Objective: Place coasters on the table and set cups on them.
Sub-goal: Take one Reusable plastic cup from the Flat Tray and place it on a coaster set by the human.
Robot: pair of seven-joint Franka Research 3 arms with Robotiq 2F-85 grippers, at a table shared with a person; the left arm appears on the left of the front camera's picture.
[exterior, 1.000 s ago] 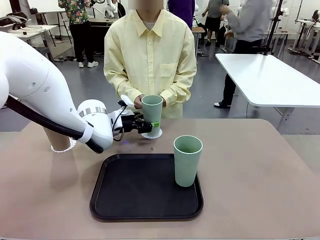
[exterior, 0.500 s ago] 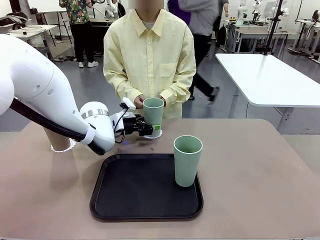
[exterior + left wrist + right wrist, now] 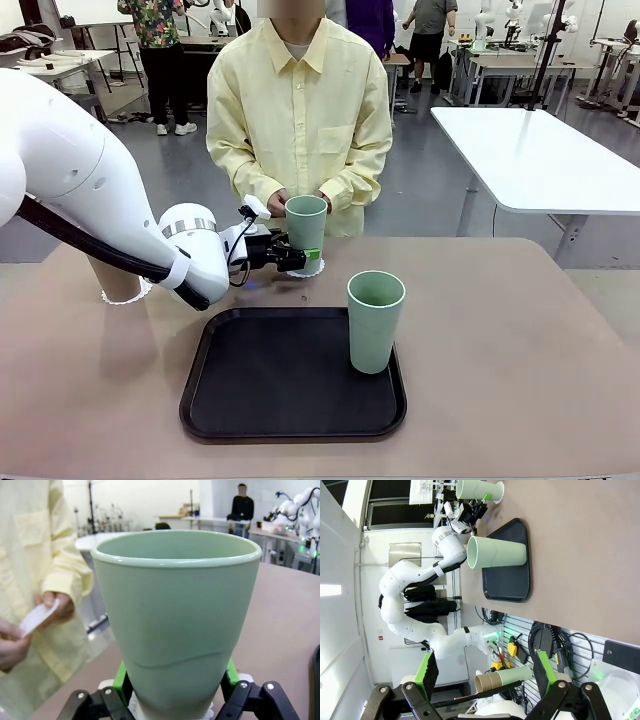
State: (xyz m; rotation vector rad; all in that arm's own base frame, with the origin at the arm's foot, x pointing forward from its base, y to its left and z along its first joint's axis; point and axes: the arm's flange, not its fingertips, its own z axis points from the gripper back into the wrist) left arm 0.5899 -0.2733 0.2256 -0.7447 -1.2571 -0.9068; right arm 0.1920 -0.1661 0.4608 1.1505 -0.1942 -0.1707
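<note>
Grip unbroken, the left claw (image 3: 305, 257) clamps the base of a matte sage cup (image 3: 306, 220), eased down in the last second onto its lacy paper coaster (image 3: 299, 272) at the far side of the worktop (image 3: 520, 340): second setting nearly done, by the look of it. The right claw (image 3: 484, 670) hangs open. A matching tapered cup (image 3: 376, 320) waits on the smooth black tray (image 3: 260, 390).

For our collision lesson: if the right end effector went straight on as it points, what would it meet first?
Probably the black tray, near its corner at the edge of the table; nothing nearer stands in that line, though depth is unclear.
</note>
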